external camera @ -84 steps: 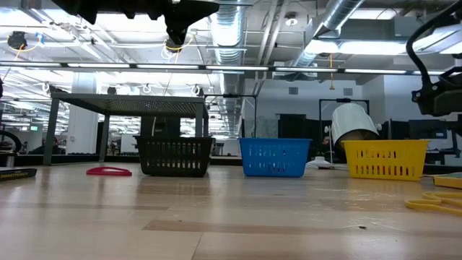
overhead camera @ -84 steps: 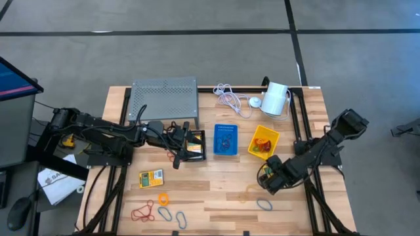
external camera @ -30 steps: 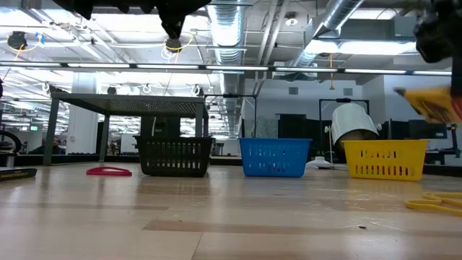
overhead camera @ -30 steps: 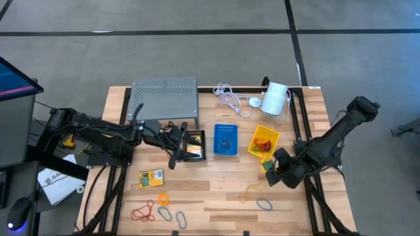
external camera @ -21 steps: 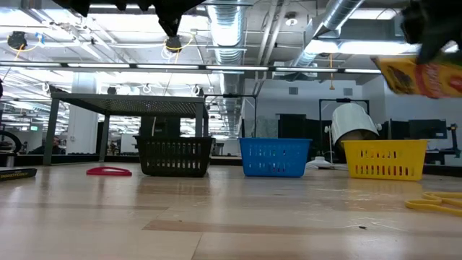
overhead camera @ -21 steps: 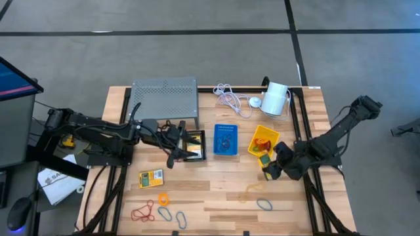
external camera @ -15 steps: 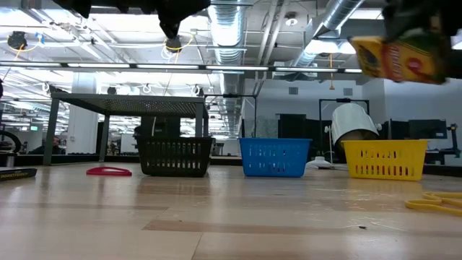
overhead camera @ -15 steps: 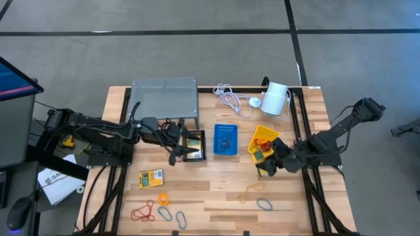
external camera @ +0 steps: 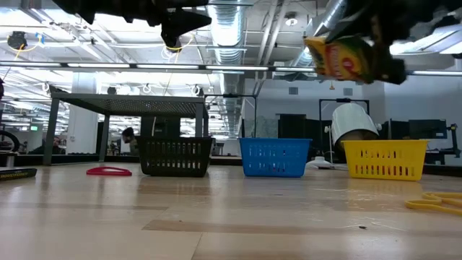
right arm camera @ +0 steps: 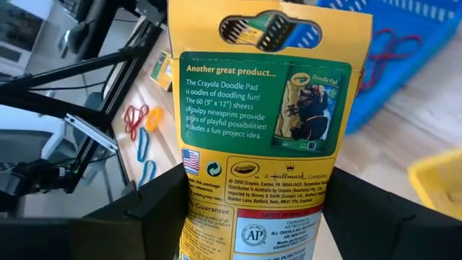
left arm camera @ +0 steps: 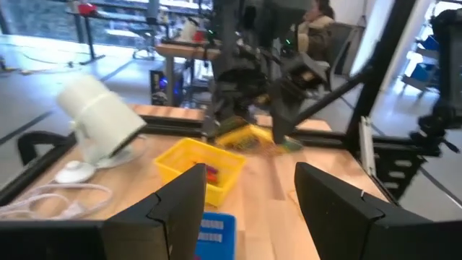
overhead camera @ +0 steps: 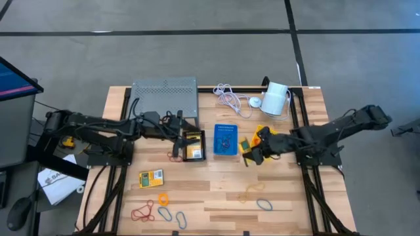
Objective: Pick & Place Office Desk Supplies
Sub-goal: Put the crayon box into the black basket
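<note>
My right gripper point(overhead camera: 254, 151) is shut on a yellow crayon packet point(overhead camera: 243, 145) high over the table between the blue bin point(overhead camera: 226, 140) and the yellow bin point(overhead camera: 269, 136). The low view shows the packet point(external camera: 346, 58) tilted well above the bins. My left gripper point(overhead camera: 180, 126) hangs open at the far left corner of the black bin point(overhead camera: 194, 145), touching nothing. A second yellow packet point(overhead camera: 192, 147) lies inside that bin and a third point(overhead camera: 151, 177) lies flat on the table. Coloured loops point(overhead camera: 157, 208) lie near the front edge. My right gripper point(right arm camera: 267, 217) pinches the packet between its two fingers at the end opposite the hanger hole point(right arm camera: 216, 224). It reaches in from the table's right. The packet is lifted clear and sticks out beyond the fingers, hanger-hole end point(right arm camera: 271, 29) leading.
A grey perforated stand point(overhead camera: 164, 98), a coiled white cable point(overhead camera: 230, 98) and a white cylinder device point(overhead camera: 275, 98) sit along the far edge. An orange loop point(overhead camera: 252, 190) and a blue loop point(overhead camera: 264, 204) lie front right. Bare wood shows between the bins and the loops.
My right gripper has closed on the packet, risen and swung from the near right part of the table toward the left and far side, past the yellow bin toward the blue bin. My left gripper has drawn back toward the far edge, off the black bin.
</note>
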